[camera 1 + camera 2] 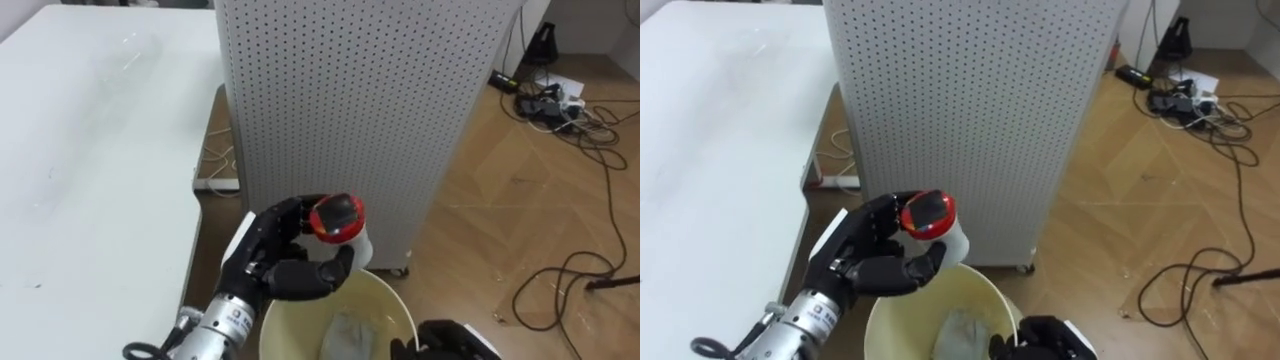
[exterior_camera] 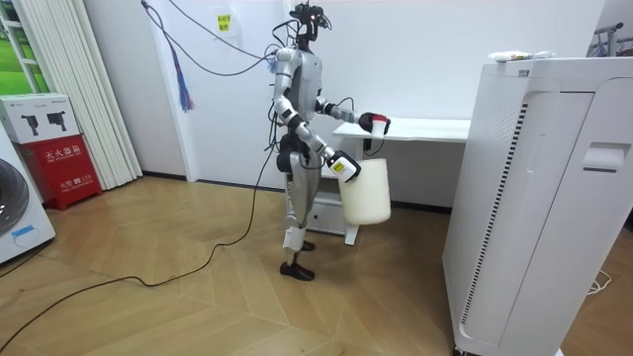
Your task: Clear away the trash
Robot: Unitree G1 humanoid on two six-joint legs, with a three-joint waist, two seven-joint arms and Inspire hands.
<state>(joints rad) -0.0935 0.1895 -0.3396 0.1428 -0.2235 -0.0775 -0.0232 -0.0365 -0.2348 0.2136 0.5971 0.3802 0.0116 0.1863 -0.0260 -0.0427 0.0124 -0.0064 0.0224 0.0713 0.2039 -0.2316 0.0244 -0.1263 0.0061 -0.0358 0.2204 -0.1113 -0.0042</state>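
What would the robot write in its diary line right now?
step: binning garbage | left hand: holds red-capped bottle above bucket | right hand: at bucket rim | bucket: grey wad inside

bottle (image 1: 338, 222) over bucket (image 1: 398, 297), table (image 1: 90, 150) at left

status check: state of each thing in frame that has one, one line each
left hand: shut on the bottle
bottle: red cap on, held above the bucket
bucket: top open, carried off the floor at the right hand
grey wad: lying inside the bucket
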